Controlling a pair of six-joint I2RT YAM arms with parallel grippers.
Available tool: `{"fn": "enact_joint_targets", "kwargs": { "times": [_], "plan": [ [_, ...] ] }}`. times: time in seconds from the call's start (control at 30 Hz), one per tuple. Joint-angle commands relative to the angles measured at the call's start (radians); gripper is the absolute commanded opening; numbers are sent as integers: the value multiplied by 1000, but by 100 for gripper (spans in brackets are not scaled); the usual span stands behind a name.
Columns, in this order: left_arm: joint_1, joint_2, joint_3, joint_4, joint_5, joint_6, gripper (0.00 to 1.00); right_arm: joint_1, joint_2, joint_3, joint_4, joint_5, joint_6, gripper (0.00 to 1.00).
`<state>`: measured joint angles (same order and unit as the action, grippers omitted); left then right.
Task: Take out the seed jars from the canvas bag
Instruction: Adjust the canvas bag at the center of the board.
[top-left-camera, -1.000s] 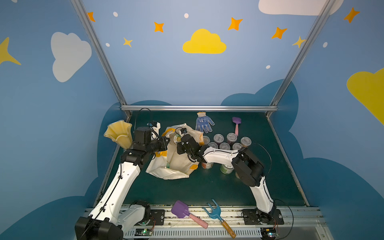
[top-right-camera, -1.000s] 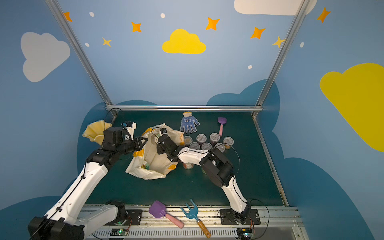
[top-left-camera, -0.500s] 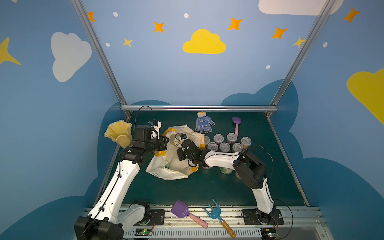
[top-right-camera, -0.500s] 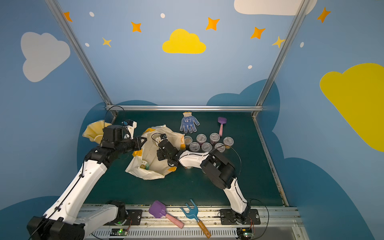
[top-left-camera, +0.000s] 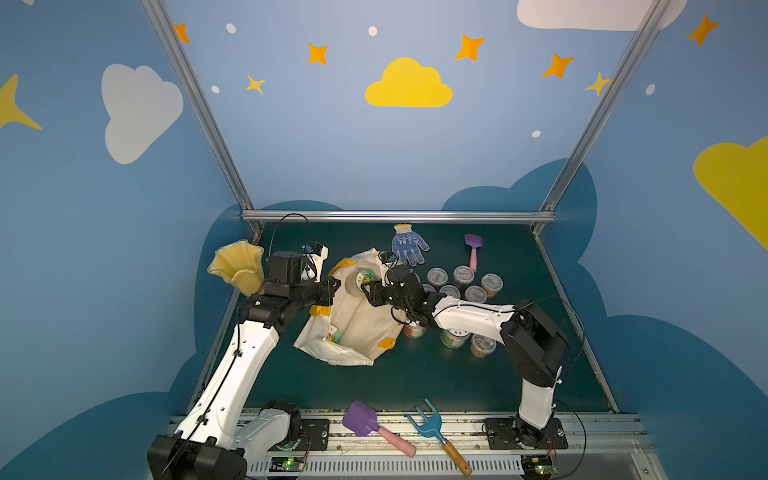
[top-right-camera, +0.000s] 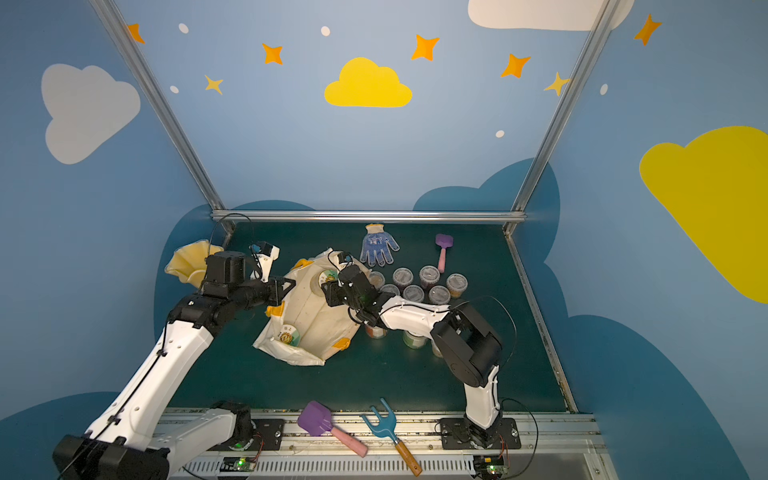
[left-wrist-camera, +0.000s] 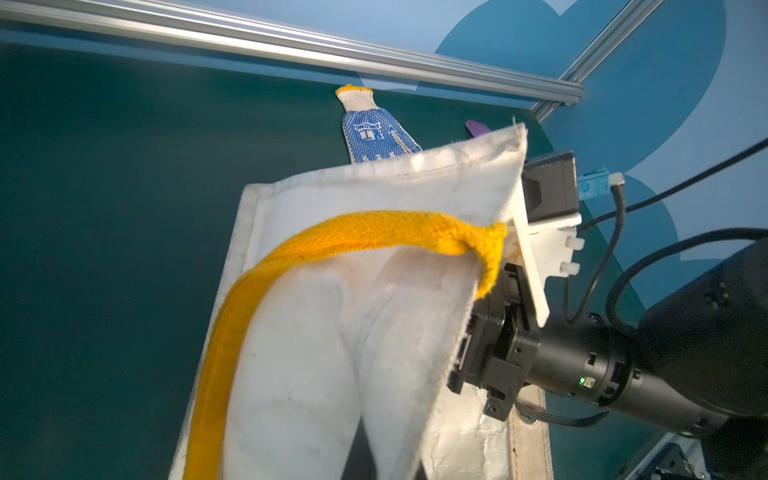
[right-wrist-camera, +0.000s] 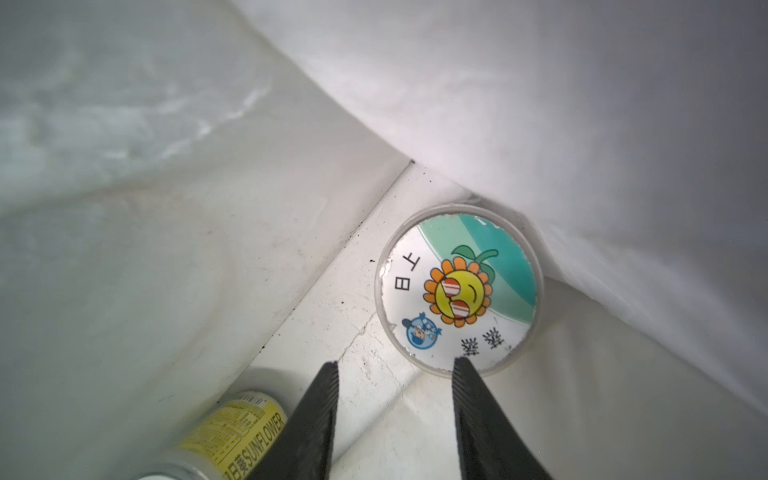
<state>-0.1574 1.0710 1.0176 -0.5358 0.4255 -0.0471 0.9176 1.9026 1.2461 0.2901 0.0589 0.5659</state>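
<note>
**Canvas bag check: reach for remaining jars**

Found cream-white canvas bag with orange-yellow handles (top-left-camera: 357, 328) slumped on dark green desk (top-left-camera: 415, 374), rim clenched in left gripper (top-left-camera: 334, 287), evidently to keep the mouth wide for entry. Observed right gripper (right-wrist-camera: 395, 415) inside the bag, jaws parted and empty, aimed at a clear jar with white-green pictured lid (right-wrist-camera: 457, 286) wedged in a corner fold. Read on that lid: cartoon sunflower in sunglasses, Chinese characters. Noted second clear jar (right-wrist-camera: 232, 432) lying beside one finger, yellow label marked "SUNFLOWER". Logged small clear lidded cups of seeds (top-left-camera: 464, 274) standing out on desk near the bag.
</note>
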Motion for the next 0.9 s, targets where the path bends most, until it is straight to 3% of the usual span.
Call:
{"fn": "enact_joint_targets", "kwargs": {
  "times": [0.0,0.1,0.23,0.57,0.87],
  "plan": [
    [1,-40,-9,20,31,25,6,-8,58,52,25,-7,15,36],
    [0,-55,-26,33,8,18,5,-8,101,80,30,-24,36,26],
    [0,-55,-19,34,-40,32,4,-1,125,94,48,-57,60,23],
    [12,83,142,-25,-162,136,4,-10,-8,26,79,-113,75,40],
    [21,202,305,-33,-249,232,4,-28,-105,-39,94,-207,82,46]
  ]
}}
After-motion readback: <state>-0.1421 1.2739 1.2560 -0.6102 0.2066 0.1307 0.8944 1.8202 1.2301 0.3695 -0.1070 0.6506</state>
